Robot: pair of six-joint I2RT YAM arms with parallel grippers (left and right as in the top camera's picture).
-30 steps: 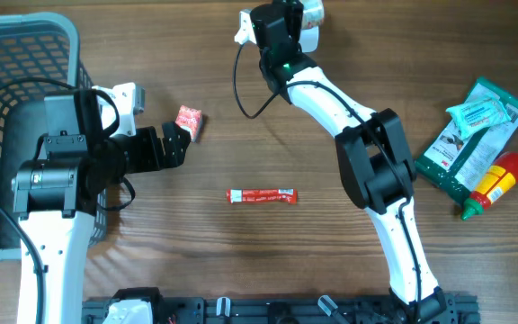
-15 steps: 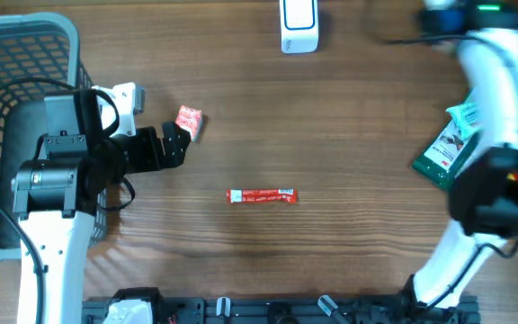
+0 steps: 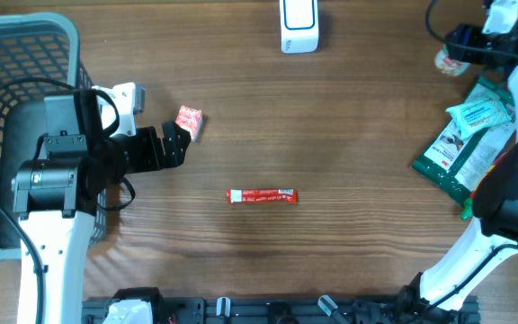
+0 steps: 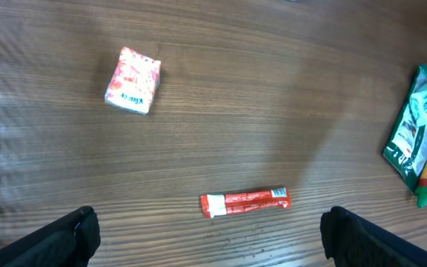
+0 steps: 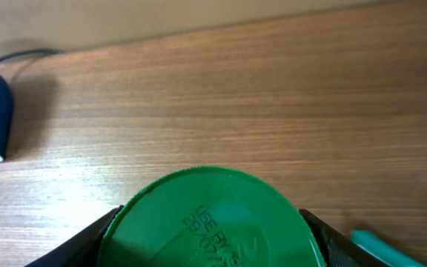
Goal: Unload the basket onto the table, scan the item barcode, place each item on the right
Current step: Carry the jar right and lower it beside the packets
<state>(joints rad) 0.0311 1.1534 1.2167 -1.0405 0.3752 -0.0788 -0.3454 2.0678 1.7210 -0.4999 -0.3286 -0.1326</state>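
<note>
Green plastic fills the bottom of the right wrist view. It is the lid of a tub (image 5: 210, 222), clasped by the right gripper (image 3: 454, 56) with one dark finger at each side of it.

In the overhead view that gripper and its load sit at the upper right of the frame, just above the heap of packets (image 3: 461, 135). The scanner (image 3: 298, 22) stands at the top centre, well apart from the tub and off to its left across bare wood.

The left gripper (image 3: 183, 144) is spread wide and empty at mid-left. A small red and white packet (image 3: 189, 120) lies just beside its fingertips. A red stick pack (image 3: 262, 195) lies in the centre with its long axis running left to right, nearer the left arm than the right.

A second ago the right arm was reaching over the top centre with the tub held close to the scanner. Half a second ago it was sweeping across, and now it is at the upper right with the scanner uncovered. The left arm, the small packet and the stick pack have not shifted. By the look of it the tub has had its pass and is bound for the heap, though whether the scan took cannot be told.
</note>
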